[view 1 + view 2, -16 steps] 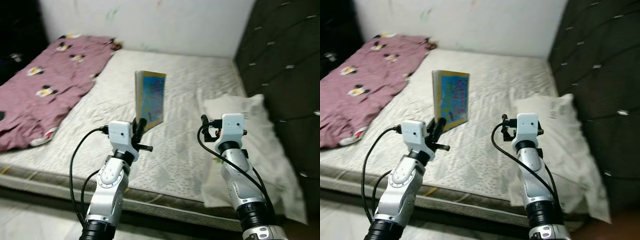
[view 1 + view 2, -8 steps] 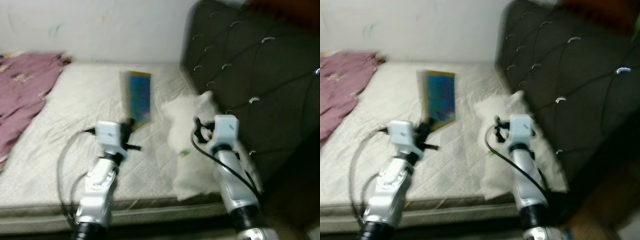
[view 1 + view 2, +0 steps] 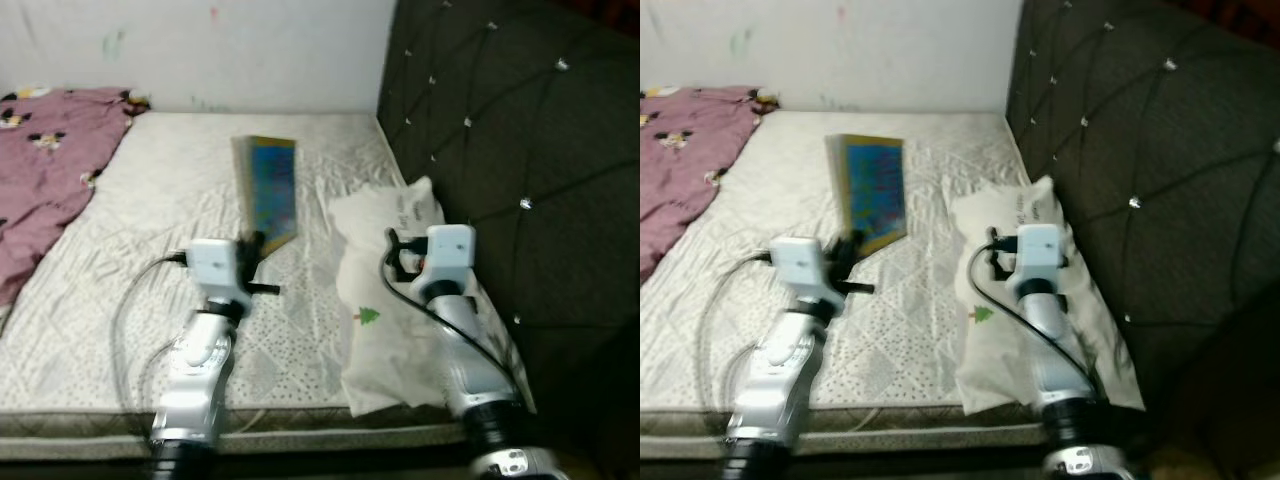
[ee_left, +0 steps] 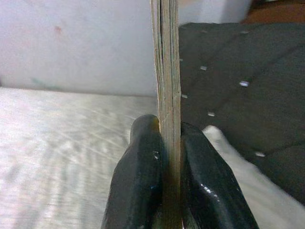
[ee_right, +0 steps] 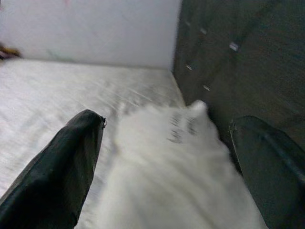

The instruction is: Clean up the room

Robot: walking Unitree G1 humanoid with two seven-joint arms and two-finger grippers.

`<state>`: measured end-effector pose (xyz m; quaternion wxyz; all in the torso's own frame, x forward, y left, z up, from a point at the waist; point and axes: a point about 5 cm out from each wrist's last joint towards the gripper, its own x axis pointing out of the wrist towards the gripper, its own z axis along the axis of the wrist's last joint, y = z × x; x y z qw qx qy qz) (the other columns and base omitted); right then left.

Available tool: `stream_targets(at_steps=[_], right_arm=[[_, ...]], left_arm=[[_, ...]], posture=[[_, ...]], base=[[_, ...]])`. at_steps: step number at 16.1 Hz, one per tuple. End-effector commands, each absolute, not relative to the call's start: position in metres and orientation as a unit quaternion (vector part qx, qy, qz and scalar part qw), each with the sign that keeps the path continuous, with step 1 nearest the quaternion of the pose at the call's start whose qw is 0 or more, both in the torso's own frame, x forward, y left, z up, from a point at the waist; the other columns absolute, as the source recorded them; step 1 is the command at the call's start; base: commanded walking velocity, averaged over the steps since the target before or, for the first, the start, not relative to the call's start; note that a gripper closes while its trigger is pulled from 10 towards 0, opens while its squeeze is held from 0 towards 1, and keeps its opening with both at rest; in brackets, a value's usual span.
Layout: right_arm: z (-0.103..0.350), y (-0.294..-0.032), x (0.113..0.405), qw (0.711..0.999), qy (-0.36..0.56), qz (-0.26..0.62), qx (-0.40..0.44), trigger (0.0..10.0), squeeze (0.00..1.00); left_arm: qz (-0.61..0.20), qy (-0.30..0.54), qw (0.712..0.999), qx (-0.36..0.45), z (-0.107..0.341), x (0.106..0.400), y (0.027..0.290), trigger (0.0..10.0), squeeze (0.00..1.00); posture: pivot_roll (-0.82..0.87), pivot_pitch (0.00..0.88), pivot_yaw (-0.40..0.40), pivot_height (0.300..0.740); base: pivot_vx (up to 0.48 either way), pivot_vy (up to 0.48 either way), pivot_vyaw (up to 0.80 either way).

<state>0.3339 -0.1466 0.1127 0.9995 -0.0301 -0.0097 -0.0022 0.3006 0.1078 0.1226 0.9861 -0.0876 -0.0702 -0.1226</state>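
Left wrist view, my left fingers clamped on an upright book above the bed; right wrist view, my right fingers spread apart over a white pillow.

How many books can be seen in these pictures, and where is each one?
1. The book stands upright above the mattress, clamped at its lower edge by the left end effector, beside the white pillow. Others may be hidden.

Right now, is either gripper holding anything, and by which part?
The left gripper holds the book upright, fingers clamped on its bottom edge. The right gripper is open, holding nothing.
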Motion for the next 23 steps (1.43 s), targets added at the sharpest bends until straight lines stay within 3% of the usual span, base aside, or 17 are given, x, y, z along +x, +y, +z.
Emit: stream_targets(at_steps=[1, 11, 23], right_arm=[[0.1141, -0.1435, 0.3344, 0.999, -0.013, 0.001, -0.034, 10.0, 0.00], [0.1118, -0.1429, 0.3343, 0.999, -0.009, 0.001, -0.032, 10.0, 0.00], [0.1132, -0.1443, 0.3355, 0.999, -0.010, -0.002, -0.030, 10.0, 0.00]], left_arm=[[-0.128, -0.088, 0.985, -0.081, 0.1314, 0.3031, 0.1062, 10.0, 0.00], [-0.131, -0.084, 0.984, -0.089, 0.1305, 0.3032, 0.1049, 10.0, 0.00], [-0.130, -0.086, 0.984, -0.086, 0.1305, 0.3032, 0.1051, 10.0, 0.00]], posture=[[-0.09, 0.000, -0.024, 0.740], [-0.09, 0.000, -0.024, 0.740], [-0.09, 0.000, -0.024, 0.740]], base=[[0.000, 0.000, 0.00], [0.000, 0.000, 0.09], [0.000, 0.440, 0.00]])
